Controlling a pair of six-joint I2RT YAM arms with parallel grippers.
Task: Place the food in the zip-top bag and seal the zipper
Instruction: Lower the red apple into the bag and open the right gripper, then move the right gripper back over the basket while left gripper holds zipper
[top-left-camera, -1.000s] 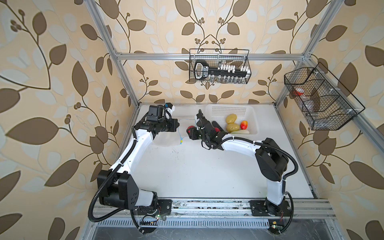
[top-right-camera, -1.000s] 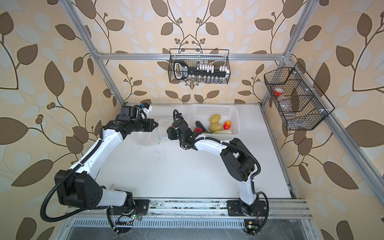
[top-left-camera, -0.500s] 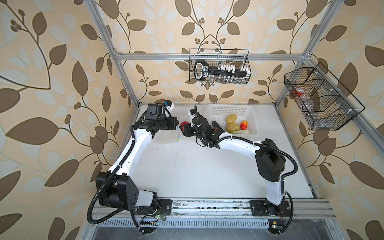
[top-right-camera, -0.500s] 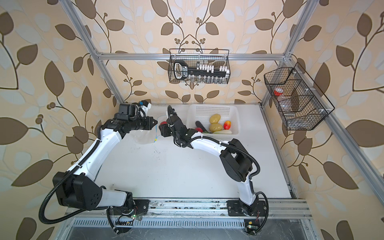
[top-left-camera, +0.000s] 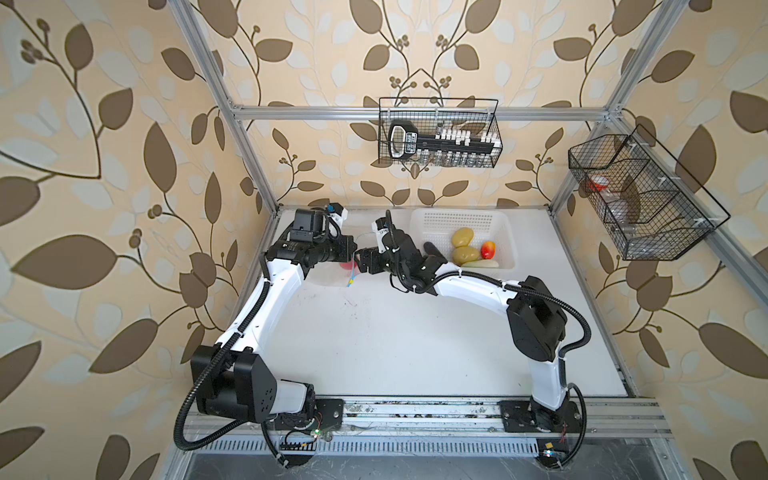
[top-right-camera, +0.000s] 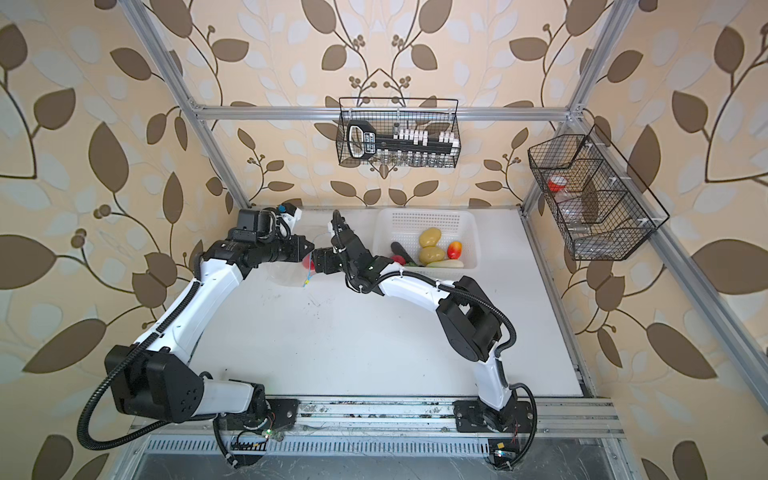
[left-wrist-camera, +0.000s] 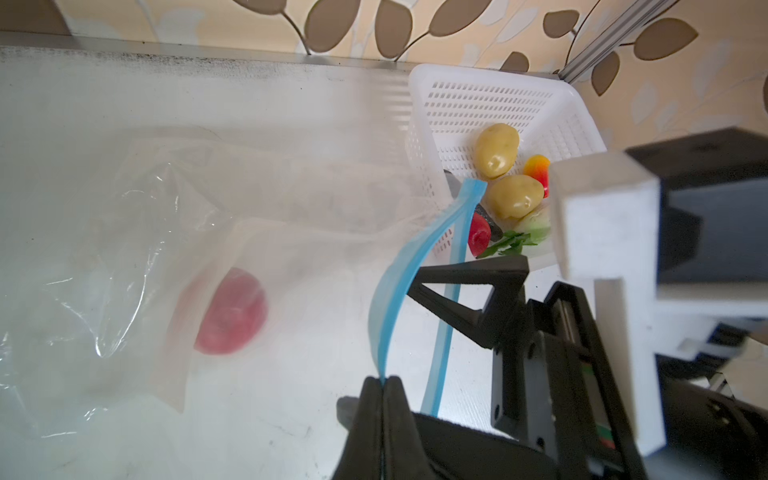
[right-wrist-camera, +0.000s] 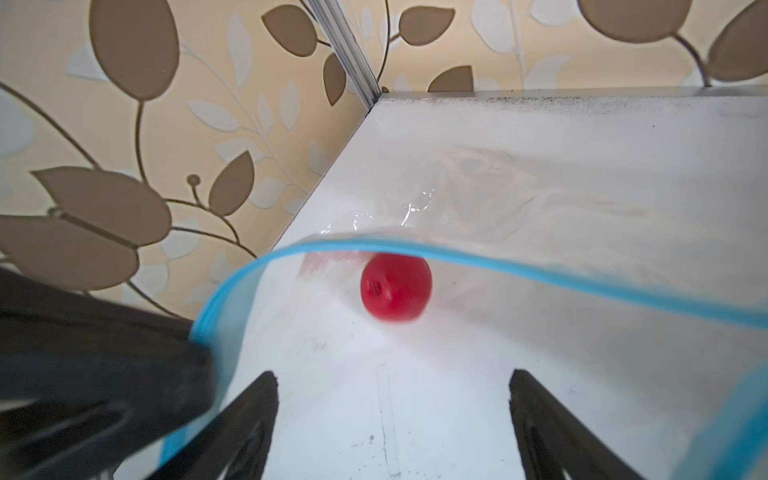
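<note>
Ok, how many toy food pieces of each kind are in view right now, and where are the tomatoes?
Red tomatoes: 2, one in the zip-top bag, one in the white basket
Potatoes: 2
Red-yellow fruit: 1
Eggplant: 1
White radish: 1
Total: 7

The red tomato (right-wrist-camera: 396, 286) inside the zip-top bag (right-wrist-camera: 498, 187) is clearly red in the right wrist view, but through the plastic in the left wrist view it is only a hazy pink patch. In both top views the left gripper (top-left-camera: 354, 259) and the right gripper (top-left-camera: 360, 266) cover most of the bag, at nine o'clock of the white basket (top-left-camera: 457, 212). The right arm hides part of the eggplant (top-left-camera: 432, 249). What the wire basket (top-left-camera: 665, 245) at three o'clock holds is too small to tell.
</note>
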